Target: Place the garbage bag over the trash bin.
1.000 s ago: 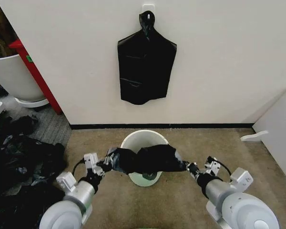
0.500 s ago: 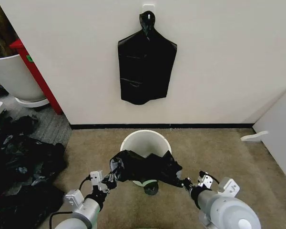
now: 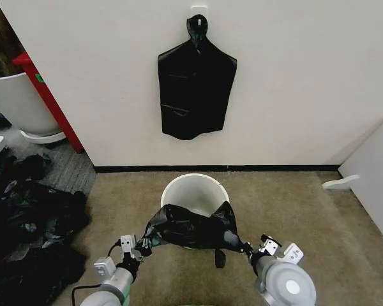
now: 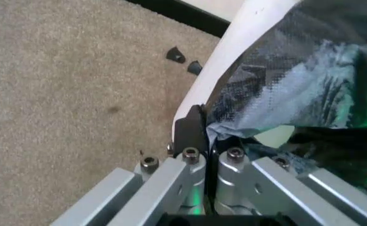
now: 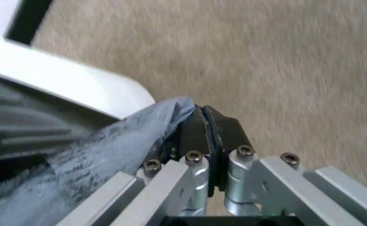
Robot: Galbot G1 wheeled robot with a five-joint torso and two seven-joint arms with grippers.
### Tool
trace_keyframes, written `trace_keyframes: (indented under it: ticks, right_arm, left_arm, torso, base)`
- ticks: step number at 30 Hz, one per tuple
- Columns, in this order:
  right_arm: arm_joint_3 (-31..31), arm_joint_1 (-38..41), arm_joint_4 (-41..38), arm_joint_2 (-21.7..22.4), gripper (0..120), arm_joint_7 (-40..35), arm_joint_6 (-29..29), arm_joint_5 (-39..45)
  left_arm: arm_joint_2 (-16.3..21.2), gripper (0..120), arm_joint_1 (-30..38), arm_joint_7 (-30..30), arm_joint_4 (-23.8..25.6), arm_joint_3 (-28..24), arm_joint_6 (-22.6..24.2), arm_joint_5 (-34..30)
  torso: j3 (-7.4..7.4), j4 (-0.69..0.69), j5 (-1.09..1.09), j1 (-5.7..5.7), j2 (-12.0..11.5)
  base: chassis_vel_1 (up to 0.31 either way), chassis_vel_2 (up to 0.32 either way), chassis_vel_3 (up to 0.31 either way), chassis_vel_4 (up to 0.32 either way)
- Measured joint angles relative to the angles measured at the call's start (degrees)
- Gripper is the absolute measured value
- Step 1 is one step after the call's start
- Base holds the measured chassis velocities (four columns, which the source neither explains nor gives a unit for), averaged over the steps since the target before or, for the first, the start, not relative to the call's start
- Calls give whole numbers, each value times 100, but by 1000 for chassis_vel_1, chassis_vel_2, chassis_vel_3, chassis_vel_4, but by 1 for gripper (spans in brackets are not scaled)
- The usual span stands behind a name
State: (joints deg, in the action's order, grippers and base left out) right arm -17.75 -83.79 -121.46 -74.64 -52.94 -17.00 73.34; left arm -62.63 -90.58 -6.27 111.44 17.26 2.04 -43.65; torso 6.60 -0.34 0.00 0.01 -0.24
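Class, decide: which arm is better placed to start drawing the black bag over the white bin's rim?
Left, marginally. The left gripper, shut on the garbage bag, sits a little way off the trash bin wall; the right gripper, also shut on it, seems slightly farther off.

The bag (image 3: pixel 193 227) hides the bin's (image 3: pixel 195 190) near rim and base; both arms are cut off by the head view's bottom edge.

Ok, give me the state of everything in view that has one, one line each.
garbage bag: stretched between both grippers, draped over the bin's near rim, not yet around it.
trash bin: upright, mouth mostly uncovered.
left gripper: shut on the bag's edge.
right gripper: shut on the bag's other edge.
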Motion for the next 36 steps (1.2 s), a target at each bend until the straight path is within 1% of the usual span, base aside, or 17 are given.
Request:
trace_keyframes:
  ticks: [2, 3, 8, 12, 17, 23, 24, 25, 26, 31, 32, 33, 36]
  right_arm:
    - [-25, 55, 142, 12, 0, 308, 140, -232]
    - [-25, 55, 142, 12, 0, 308, 140, -232]
    - [-33, 149, 333, 27, 0, 1050, 382, -632]
    - [-23, 204, 340, 60, 0, 1209, 446, -758]
    - [-72, 303, 254, 186, 0, 1172, 461, -776]
    - [-78, 308, 200, 212, 0, 1033, 365, -779]
    - [-79, 290, 201, 202, 7, 986, 327, -799]
    - [-79, 290, 201, 202, 7, 986, 327, -799]
    - [-78, 274, 201, 199, 10, 957, 309, -818]
    - [-108, 98, 55, 233, 30, 670, 119, -928]
    - [-115, 64, 24, 243, 33, 647, 75, -950]
    - [-115, 64, 24, 243, 33, 647, 75, -950]
    - [-124, -151, -197, 290, 46, 657, -126, -1196]
  left_arm:
    - [6, 0, 55, 34, -87, -2, -17, 5]
    - [6, 0, 55, 34, -87, -2, -17, 5]
    - [-21, 0, 301, 104, -417, -34, -113, 31]
    - [-63, 0, 364, 114, -449, -28, -168, 82]
    - [-59, 0, 322, 96, -122, 52, -216, 135]
    - [-23, 0, 193, 68, 118, 86, -224, 158]
    - [-30, 0, 138, 31, 130, 89, -250, 189]
    - [-30, 0, 138, 31, 130, 89, -250, 189]
    - [-36, 0, 107, 7, 139, 89, -269, 200]
    - [-137, 0, -102, -18, 285, 89, -336, 285]
    - [-149, 0, -130, -18, 308, 90, -344, 308]
    - [-149, 0, -130, -18, 308, 90, -344, 308]
    - [-190, 0, -167, -14, 377, 91, -376, 382]
  torso:
    - [0, 0, 0, 0, 0]
    - [0, 0, 0, 0, 0]
    - [0, -1, 0, 0, 0]
    - [0, 0, 0, 0, 0]
    - [0, 0, 0, 0, 0]
    - [0, 0, 1, 0, 0]
    - [0, 0, 0, 0, 0]
    - [0, 0, 0, 0, 0]
    - [0, 0, 0, 0, 0]
    - [0, 0, 0, 0, 0]
    - [0, 0, 0, 0, 0]
    - [0, 0, 0, 0, 0]
    - [0, 0, 0, 0, 0]
  base:
    - [0, 0, 0, 0]
    - [0, 0, 0, 0]
    - [0, 0, 0, 0]
    - [0, 0, 0, 0]
    - [0, 0, 0, 0]
    - [0, 0, 0, 0]
    - [0, 0, 0, 0]
    - [0, 0, 0, 0]
    - [0, 0, 0, 0]
    - [0, 0, 0, 0]
    - [0, 0, 0, 0]
    - [0, 0, 0, 0]
    - [0, 0, 0, 0]
